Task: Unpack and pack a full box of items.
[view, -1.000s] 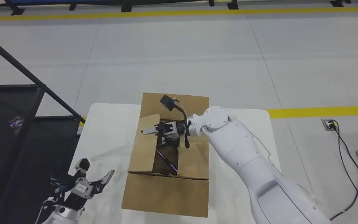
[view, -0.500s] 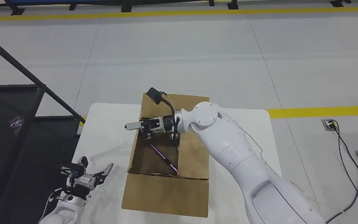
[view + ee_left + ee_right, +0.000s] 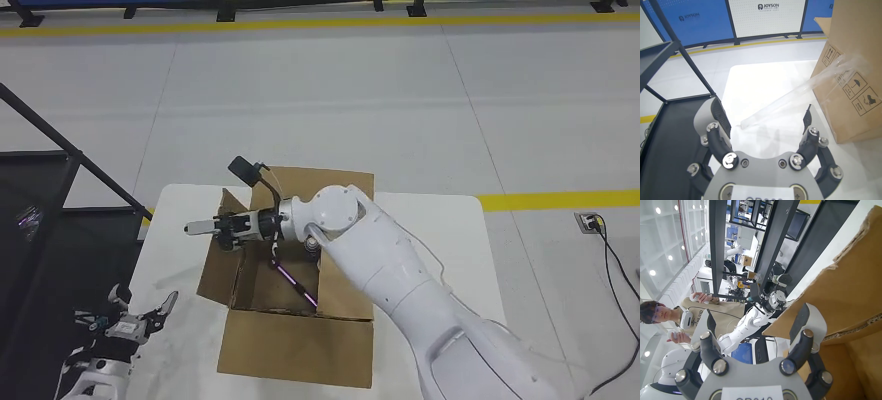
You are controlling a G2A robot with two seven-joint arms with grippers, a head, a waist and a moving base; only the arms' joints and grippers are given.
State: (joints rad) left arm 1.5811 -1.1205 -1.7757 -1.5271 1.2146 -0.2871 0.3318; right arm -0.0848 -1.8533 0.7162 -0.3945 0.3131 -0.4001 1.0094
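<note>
Right tool (image 3: pixel 198 228), jaws spread, has swept from inside the box (image 3: pixel 300 350) to its left flap (image 3: pixel 215 280); pushing farther could drag the box across the desk (image 3: pixel 180 210).

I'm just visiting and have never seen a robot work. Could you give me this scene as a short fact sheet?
Box: open cardboard, on a white table
Inside box: purple stick
Beside box: clear tube, lying on the table
Right gripper: open, at the box's side flap
Left gripper: open, at the table's near corner, apart from the box
</note>
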